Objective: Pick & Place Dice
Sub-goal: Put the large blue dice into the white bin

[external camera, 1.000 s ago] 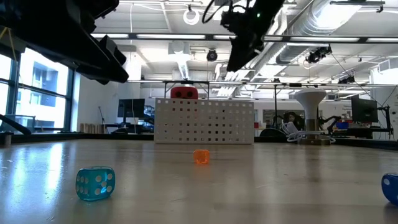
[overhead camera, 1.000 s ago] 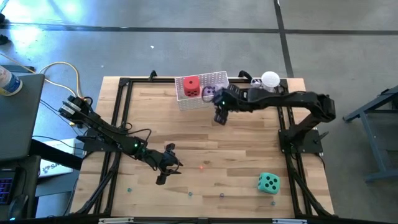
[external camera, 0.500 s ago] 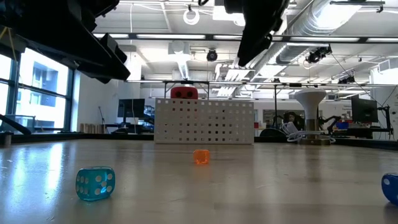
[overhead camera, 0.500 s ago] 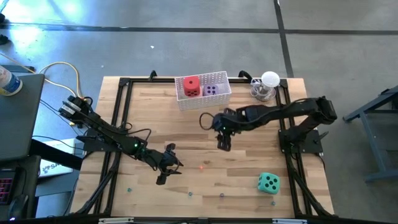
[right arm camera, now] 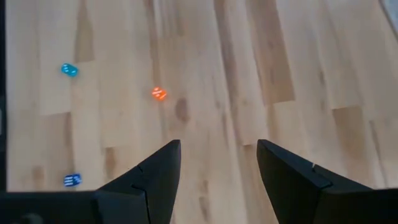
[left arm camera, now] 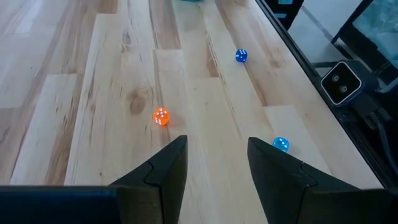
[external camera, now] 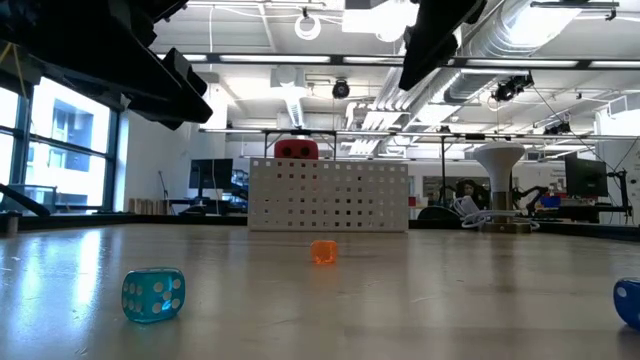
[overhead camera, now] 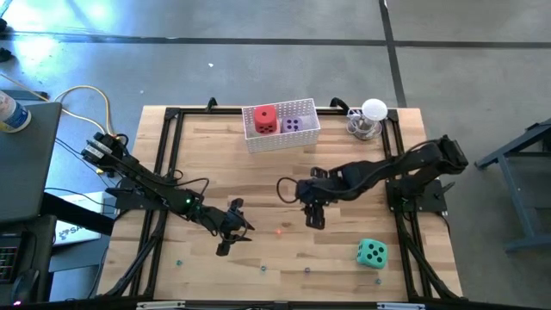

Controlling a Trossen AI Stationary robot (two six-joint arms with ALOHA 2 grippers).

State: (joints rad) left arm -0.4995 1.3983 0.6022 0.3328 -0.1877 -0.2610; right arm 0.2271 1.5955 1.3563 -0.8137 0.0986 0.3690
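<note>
— Right gripper (overhead camera: 315, 217)?
— Fingers spread, holding nothing, above mid-tabletop (overhead camera: 258, 181). Left gripper (overhead camera: 225, 232) likewise spread, nearer the front.
— Dice?
— Teal-green die (overhead camera: 372, 253) front right, several-pip face up; red die (overhead camera: 265, 120) and purple die (overhead camera: 293, 124) sit in the white basket (overhead camera: 282, 139) at the far edge. No writing legible.

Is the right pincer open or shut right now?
Open: the right pincer shows bare table between its spread fingers, holding nothing.

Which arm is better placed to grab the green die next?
The right. Its open hand hangs close to the green die, on that die's side of the table; the left hand sits farther across.
</note>
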